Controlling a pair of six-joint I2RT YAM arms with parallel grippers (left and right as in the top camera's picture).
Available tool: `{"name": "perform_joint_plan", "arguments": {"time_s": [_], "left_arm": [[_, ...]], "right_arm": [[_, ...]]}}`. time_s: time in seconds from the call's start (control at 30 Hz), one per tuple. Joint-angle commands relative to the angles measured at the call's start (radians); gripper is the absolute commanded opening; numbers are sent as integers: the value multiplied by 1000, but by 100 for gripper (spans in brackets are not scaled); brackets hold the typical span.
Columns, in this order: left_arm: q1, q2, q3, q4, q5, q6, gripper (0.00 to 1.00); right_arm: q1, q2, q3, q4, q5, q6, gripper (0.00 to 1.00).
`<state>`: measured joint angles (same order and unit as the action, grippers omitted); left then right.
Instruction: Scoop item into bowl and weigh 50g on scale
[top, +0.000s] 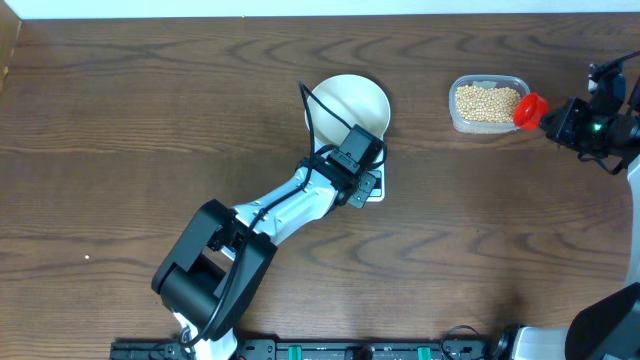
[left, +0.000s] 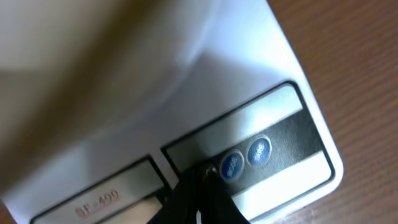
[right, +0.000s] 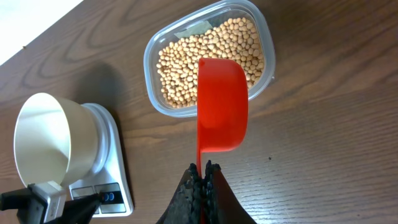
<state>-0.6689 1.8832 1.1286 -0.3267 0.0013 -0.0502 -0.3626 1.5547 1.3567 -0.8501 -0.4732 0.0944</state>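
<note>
The white bowl (top: 350, 104) stands empty on the white scale (top: 374, 190); both also show in the right wrist view, bowl (right: 43, 140) on scale (right: 115, 162). My left gripper (left: 202, 186) is shut, its black tip touching the scale's panel right beside the two round buttons (left: 245, 158). The pale tan beans (top: 486, 102) fill a clear plastic tub (right: 264, 37). My right gripper (right: 202, 171) is shut on the handle of a red scoop (right: 221, 102), which hangs empty over the tub's near edge.
The dark wooden table (top: 130, 130) runs under everything. The tub (top: 455, 118) sits to the right of the scale, with a gap of bare wood between them. The left arm (top: 280, 215) reaches diagonally from the front edge to the scale.
</note>
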Motion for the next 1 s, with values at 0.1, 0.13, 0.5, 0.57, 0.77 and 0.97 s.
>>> {"name": "perform_joint_plan", "arguments": {"time_s": [0.1,0.13,0.5,0.57,0.77,0.97], "left_arm": [[5,30,-13,-126,-10,13,7],[5,30,-13,-123,-10,13,8],[5,-107,45,-136,-13,35,7],[5,-162,45,-136,-13,35,7],[13,-304,45,-129,-14,35,7],[71,-349,45,-93,-40,30,8]], "right_arm": [[3,-14,9,3,5,2,1],[3,-14,9,3,5,2,1],[3,-14,9,7,12,2,1],[3,-14,9,11,12,2,1],[3,-14,9,24,12,2,1],[3,-14,9,39,20,2,1]]}}
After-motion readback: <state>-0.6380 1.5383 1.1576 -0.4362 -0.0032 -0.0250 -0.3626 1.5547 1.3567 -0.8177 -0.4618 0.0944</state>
